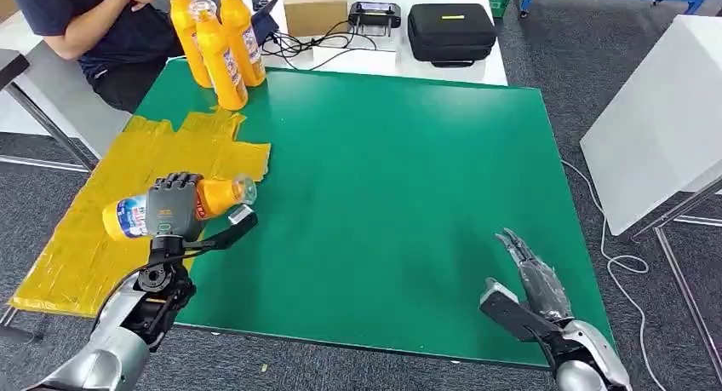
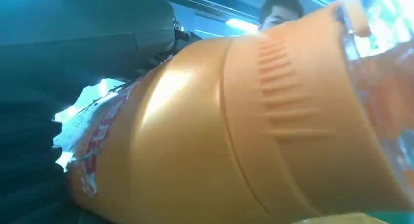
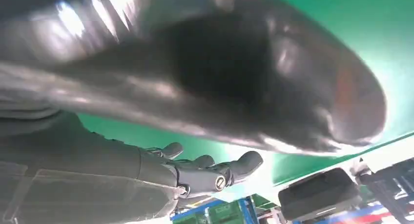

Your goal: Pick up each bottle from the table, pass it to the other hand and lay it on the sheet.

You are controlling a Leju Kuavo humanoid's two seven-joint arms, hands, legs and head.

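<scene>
One bottle in hand over the sheet, three more waiting.

The green table [image 1: 409, 195] carries a yellow sheet [image 1: 77, 246] along its left edge, with nothing lying flat on it as far as I can see. Three orange bottles [image 1: 223, 46] stand upright at the far left corner, so most of the work looks undone. The left hand [image 1: 174, 208] grips a fourth bottle [image 1: 217, 197] on its side just above the sheet, apparently ready to lay down. The right hand [image 1: 528, 280] hovers near the table's front edge, fingers spread and empty.
</scene>
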